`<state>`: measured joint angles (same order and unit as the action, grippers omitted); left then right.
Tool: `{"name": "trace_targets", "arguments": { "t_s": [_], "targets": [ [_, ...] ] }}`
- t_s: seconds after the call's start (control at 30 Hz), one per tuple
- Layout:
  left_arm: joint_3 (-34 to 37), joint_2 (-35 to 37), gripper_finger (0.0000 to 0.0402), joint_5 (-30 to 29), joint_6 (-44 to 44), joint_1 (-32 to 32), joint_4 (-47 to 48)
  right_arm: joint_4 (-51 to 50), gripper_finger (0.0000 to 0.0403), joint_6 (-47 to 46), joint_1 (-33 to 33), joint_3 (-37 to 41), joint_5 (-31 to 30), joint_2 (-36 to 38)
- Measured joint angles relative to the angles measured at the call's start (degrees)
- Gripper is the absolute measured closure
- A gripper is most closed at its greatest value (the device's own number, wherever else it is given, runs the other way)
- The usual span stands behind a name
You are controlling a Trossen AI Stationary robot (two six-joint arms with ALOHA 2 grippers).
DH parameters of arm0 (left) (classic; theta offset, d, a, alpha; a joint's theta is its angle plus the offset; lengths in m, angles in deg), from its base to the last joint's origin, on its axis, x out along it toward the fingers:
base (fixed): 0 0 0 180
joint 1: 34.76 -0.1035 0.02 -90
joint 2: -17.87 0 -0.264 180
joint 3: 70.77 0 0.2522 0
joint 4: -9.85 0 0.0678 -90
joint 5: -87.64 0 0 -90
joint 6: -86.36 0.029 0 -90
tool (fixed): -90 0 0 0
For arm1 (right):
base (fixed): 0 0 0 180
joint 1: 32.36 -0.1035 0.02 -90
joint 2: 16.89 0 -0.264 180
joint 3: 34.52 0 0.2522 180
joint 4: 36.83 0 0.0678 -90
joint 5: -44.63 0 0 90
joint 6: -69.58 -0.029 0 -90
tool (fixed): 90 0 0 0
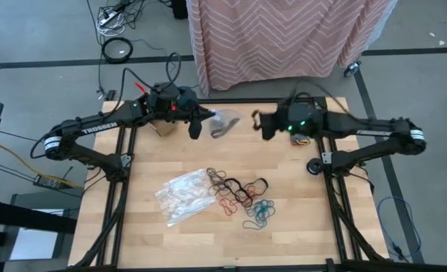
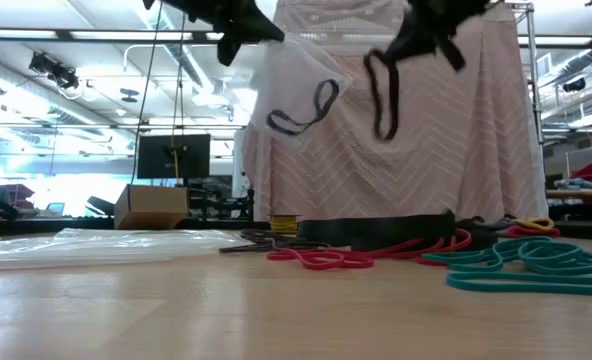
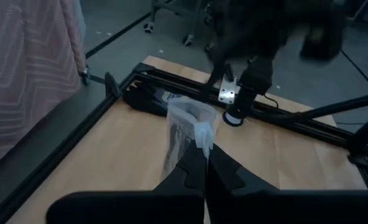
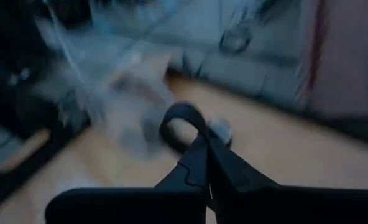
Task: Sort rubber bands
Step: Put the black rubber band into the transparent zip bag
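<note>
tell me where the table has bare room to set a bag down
Bare wood runs along the near edge, below the flat clear bags and the rubber bands. The left side, beside the bags, and the right side, past the teal bands, look free too. The middle is crowded, and the far strip is busy with both claws, left holding a bag, right a black band.

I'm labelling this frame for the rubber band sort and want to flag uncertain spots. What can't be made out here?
- How many bands are in the clear bag held by the left gripper: the low view shows one dark loop, the film veils the rest.
- The right gripper pinches a black band; the bag ahead of it is smeared in the right wrist view.
- The pile of rubber bands: overlapping loops, too small to count in the high view.
</note>
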<state>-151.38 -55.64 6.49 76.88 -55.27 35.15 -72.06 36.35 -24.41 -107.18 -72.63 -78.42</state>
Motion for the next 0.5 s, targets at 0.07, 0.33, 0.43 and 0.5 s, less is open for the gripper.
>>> {"name": "trace_targets", "arguments": {
  "t_s": [0.07,0.33,0.43,0.5],
  "targets": [
    [0.0,-1.16,0.0402,-0.43,-0.04,0.56,-1.3,0.17,0.0403,2.95,0.06,-3.43,-2.7,0.0],
    [0.0,-6.47,0.0402,0.08,-1.07,3.15,-6.92,1.8,0.0403,13.31,0.37,-14.79,-3.94,-3.31],
    [0.0,-7.84,0.0402,0.29,-1.72,4.09,-10.06,1.86,0.0403,14.92,0.38,-16.82,-3.79,-4.79],
    [0.01,-8.47,0.0402,0.24,-1.96,4.57,-11.66,1.68,0.0403,15.33,0.38,-17.4,-3.67,-5.77]
  ]
}}
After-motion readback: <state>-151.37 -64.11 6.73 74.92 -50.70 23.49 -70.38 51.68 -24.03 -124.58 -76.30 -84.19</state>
